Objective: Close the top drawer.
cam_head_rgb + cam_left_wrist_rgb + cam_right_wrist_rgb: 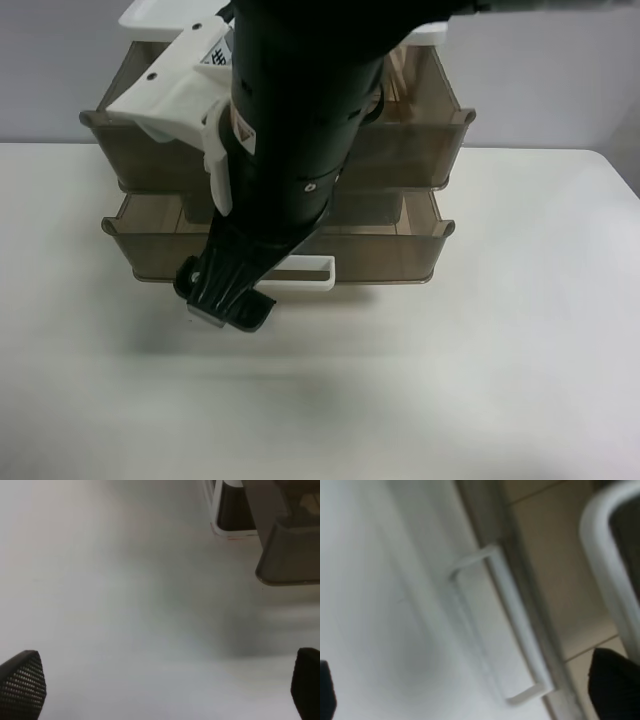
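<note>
Nothing seems done yet: the smoky-brown translucent plastic top drawer (425, 140) is sitting pulled out at upper centre, while the black right gripper (470, 700) and left gripper (165, 690) are hovering, fingers apart, gripping nothing

In the exterior high view a black arm (290, 110) crosses the middle of the top drawer (415, 150), hiding its handle, and the arm's gripper (225, 303) covers one end of the white handle (312, 272) on the lower drawer (390, 255) beneath the top drawer. The right wrist view is blurred; its thick white bar (605, 555) is cut off by the frame, so whose it is cannot be told. The left wrist view crops a brown drawer corner (287, 555) and clips the left gripper (160, 690) to two fingertips (22, 685).
</note>
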